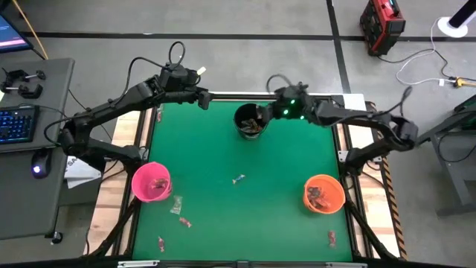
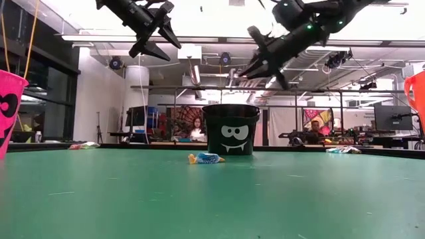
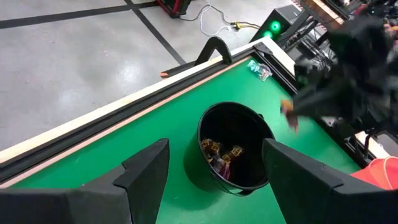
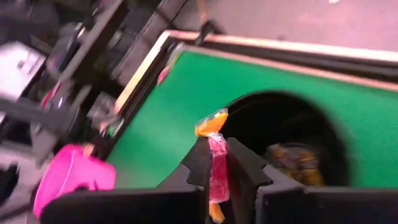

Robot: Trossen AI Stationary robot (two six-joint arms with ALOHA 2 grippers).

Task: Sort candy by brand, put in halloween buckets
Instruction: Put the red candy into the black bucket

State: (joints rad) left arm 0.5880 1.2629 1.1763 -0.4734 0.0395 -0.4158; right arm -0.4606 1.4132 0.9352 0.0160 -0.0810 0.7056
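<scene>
The black bucket (image 1: 251, 121) stands near the table's far edge with several candies (image 3: 221, 155) inside. The pink bucket (image 1: 152, 182) stands at the left and the orange bucket (image 1: 324, 193) at the right; both hold candy. My right gripper (image 4: 216, 146) hangs just right of the black bucket's rim, shut on a red candy with orange ends (image 4: 214, 163). My left gripper (image 1: 202, 97) hovers open to the left of the black bucket, high above the table (image 2: 159, 43). Loose candies lie on the green mat (image 1: 238, 179), (image 1: 176, 205), (image 1: 185, 222). My right gripper pinches the red candy's middle (image 4: 215, 168) between its two fingers. The candy lies along the fingers, and one orange twisted end (image 4: 210, 123) sticks out past the fingertips. The fingers slant down from the table's right side. The candy is lifted clear, beside the black bucket's mouth (image 4: 292, 137).
More candies lie near the front edge (image 1: 161, 243), (image 1: 332, 237), and one lies at the far right corner (image 3: 260, 67). A wooden rail (image 3: 124, 106) runs along the table's far edge. A desk with a keyboard (image 1: 16, 123) stands left of the table. People sit in the room beyond (image 2: 196, 130).
</scene>
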